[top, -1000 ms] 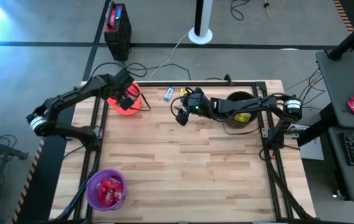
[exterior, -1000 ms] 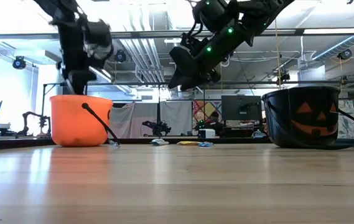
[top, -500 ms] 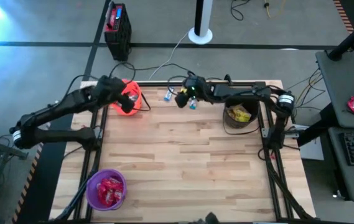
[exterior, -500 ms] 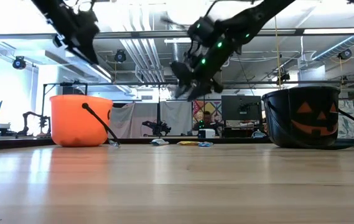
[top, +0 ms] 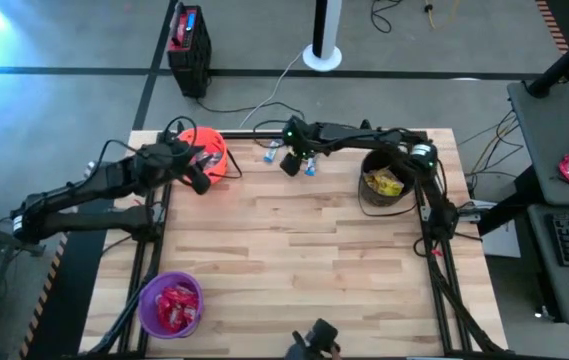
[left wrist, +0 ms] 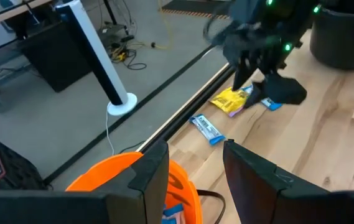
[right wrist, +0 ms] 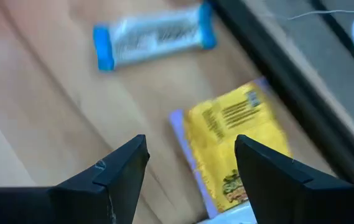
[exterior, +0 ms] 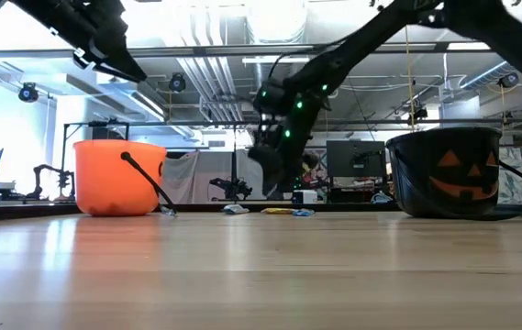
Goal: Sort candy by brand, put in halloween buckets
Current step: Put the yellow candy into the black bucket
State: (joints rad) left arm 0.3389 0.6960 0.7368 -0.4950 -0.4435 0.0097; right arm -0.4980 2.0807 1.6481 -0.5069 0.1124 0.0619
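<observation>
My right gripper (right wrist: 189,165), fingers spread, hovers over the yellow packet (right wrist: 239,140) at upper centre: light, crinkly, slippery; pinch across its flat middle; left gripper (left wrist: 192,165) spread, idle

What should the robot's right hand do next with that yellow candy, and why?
Probably lower straight down and close. The right hand hovers open above the yellow candy, which lies flat on the table between the fingers' line. Yellow candies already sit in the black bucket, so it likely belongs there.
</observation>
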